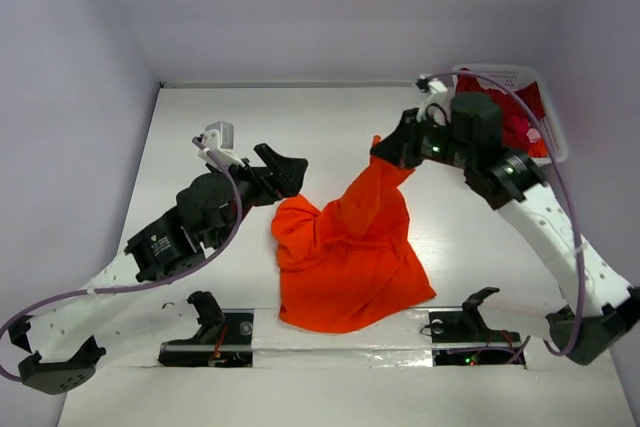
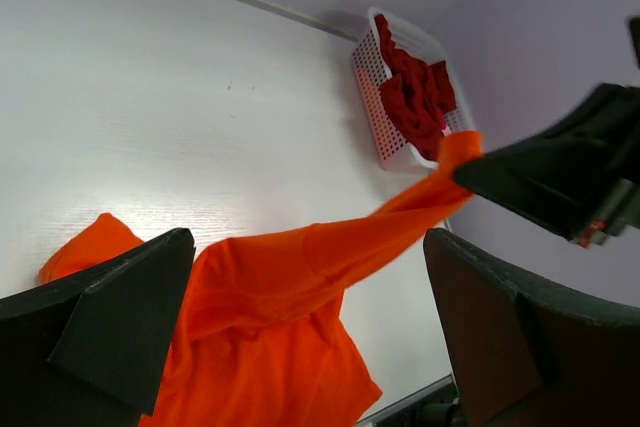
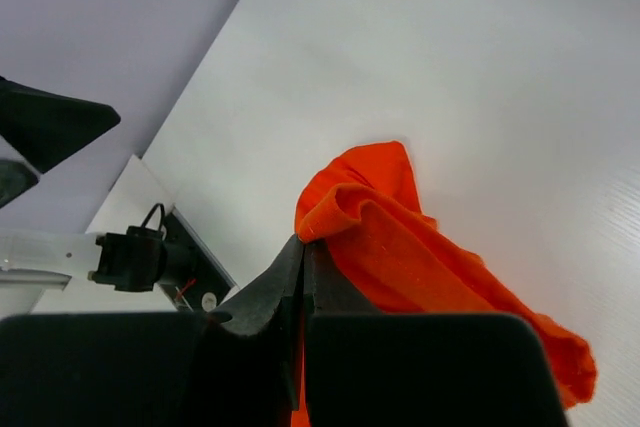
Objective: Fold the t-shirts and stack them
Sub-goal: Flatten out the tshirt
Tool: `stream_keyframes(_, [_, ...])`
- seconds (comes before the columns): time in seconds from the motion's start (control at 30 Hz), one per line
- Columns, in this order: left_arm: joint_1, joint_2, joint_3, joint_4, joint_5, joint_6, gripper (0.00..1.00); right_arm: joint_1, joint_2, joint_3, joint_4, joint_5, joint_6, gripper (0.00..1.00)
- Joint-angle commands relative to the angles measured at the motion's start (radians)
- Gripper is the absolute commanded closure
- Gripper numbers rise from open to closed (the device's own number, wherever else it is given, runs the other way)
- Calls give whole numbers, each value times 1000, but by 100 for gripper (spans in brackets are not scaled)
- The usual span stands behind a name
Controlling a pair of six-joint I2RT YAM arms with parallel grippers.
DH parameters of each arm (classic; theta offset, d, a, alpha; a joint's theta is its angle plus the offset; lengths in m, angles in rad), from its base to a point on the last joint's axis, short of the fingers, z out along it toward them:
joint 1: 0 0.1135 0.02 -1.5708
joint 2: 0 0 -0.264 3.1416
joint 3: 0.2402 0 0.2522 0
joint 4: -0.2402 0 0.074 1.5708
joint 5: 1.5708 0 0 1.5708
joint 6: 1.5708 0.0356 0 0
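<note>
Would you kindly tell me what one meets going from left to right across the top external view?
The left end effector → bulk of the orange t-shirt → right end effector, pinching that shirt's raised end → white basket holding the crimson t-shirts.

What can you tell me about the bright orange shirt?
The orange t-shirt is soft, plain, bright cloth, crumpled and unfolded. Most of it lies heaped on the white table near the arm bases. One end stretches up toward the far right, pinched in the shut right gripper. The open left gripper isn't gripping it.
</note>
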Motion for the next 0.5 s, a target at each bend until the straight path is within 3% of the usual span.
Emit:
stream_keyframes(0.0, [-1,-12,25,49,33,2,1,84,146,47,81,45,-7,100])
stream_keyframes(0.27, [-1,-45,50,4,62,-9,1,187,413,133,161,39,19,100])
stream_keyframes(0.47, [-1,-101,76,-37,34,-2,1,339,578,202,169,61,31,100])
